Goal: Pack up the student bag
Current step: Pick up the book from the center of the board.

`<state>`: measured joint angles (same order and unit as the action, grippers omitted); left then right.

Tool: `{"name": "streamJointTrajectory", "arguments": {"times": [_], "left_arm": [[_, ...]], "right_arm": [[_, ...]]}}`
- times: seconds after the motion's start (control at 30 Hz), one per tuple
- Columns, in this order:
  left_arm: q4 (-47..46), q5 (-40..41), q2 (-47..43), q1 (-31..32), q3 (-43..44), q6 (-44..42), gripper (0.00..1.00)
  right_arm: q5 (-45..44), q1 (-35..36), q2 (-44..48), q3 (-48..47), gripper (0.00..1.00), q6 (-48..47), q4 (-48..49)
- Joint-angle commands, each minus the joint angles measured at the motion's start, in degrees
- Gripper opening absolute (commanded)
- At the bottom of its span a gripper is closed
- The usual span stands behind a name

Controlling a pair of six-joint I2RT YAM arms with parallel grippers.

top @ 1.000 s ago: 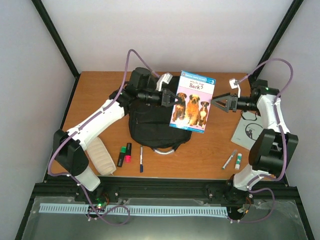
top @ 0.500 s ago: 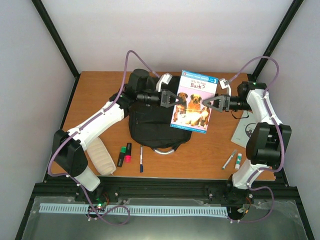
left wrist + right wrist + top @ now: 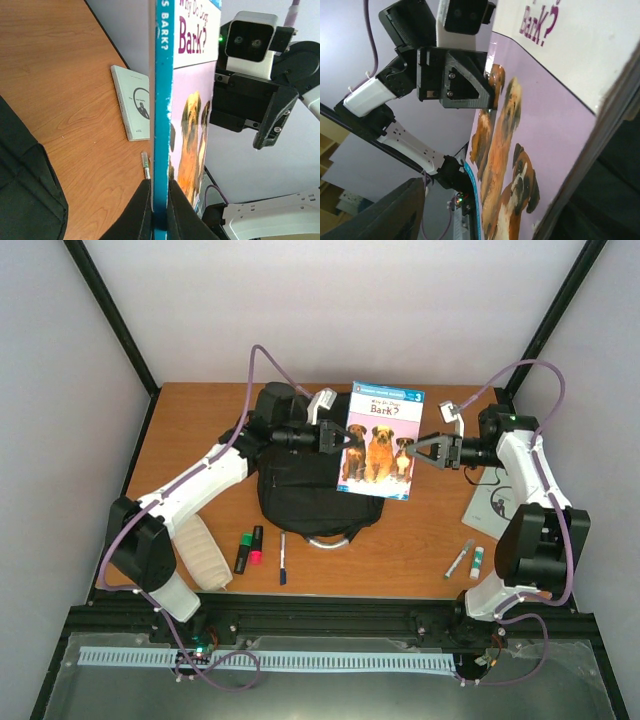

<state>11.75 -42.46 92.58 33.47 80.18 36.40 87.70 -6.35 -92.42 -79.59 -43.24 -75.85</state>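
Note:
The student bag (image 3: 300, 495), a black backpack, lies flat mid-table; its corner shows in the left wrist view (image 3: 25, 195). My left gripper (image 3: 336, 438) is shut on the left spine edge of a dog picture book "Bark?" (image 3: 378, 445) and holds it upright above the bag. In the left wrist view my fingers (image 3: 140, 215) pinch the blue spine (image 3: 162, 125). My right gripper (image 3: 416, 451) is open at the book's right edge, its jaws either side of that edge. The right wrist view shows the cover (image 3: 520, 150) between the spread fingers (image 3: 390, 215).
A whitish ribbed pouch (image 3: 203, 551), two highlighters (image 3: 249, 547) and a pen (image 3: 283, 558) lie front left. A grey marker (image 3: 459, 559), a small green-white marker (image 3: 477, 561) and a white booklet (image 3: 495, 502) lie at the right.
My right gripper has moved left to the book's right edge. The book has shifted slightly up and left in my left gripper.

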Motion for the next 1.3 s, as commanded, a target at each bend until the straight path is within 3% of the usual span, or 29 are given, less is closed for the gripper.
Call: {"name": "streamJointTrajectory", "arguments": {"times": [0.0, 0.23, 0.37, 0.47, 0.57, 0.87, 0.97, 1.07, 1.2, 1.27], "left_arm": [[-1.9, 1.5, 1.1, -0.4, 0.3, -1.0, 0.01], [-4.7, 0.2, 2.2, -0.4, -1.3, -0.4, 0.08], [-10.0, -3.7, 2.6, -0.4, -3.4, 1.1, 0.28], [-16.1, -7.4, 3.4, -0.4, -5.5, 4.2, 0.37], [-20.7, -9.5, 3.8, -0.4, -6.8, 6.8, 0.37], [-28.3, -12.1, 1.7, -0.4, -9.2, 9.5, 0.17], [-30.5, -12.4, 0.3, -0.4, -10.0, 10.1, 0.16], [-30.1, -12.0, -0.7, -0.4, -9.9, 9.9, 0.04], [-28.1, -11.3, -2.1, -0.4, -9.3, 8.9, 0.01], [-27.2, -11.5, -3.1, -0.4, -8.7, 8.3, 0.01]], "right_arm": [[9.3, 0.3, 1.6, 0.3, 0.60, 2.8, 2.7], [9.2, 0.3, 1.2, 0.1, 0.28, 5.0, 4.1], [9.2, 0.4, 1.0, 0.1, 0.14, 5.3, 4.6], [9.2, 0.4, 0.5, 0.1, 0.11, 5.3, 4.7], [9.1, 0.3, 0.0, 0.1, 0.09, 5.2, 4.7], [9.1, 0.3, -0.9, 0.1, 0.08, 5.1, 4.9], [9.1, 0.4, -1.3, 0.0, 0.08, 5.3, 4.9], [9.1, 0.3, -1.1, -0.3, 0.10, 3.6, 3.8], [8.0, 0.3, -0.6, -0.9, 0.26, 3.0, 4.0], [5.4, 0.1, -0.8, -1.9, 0.43, 3.0, 4.0]]}}
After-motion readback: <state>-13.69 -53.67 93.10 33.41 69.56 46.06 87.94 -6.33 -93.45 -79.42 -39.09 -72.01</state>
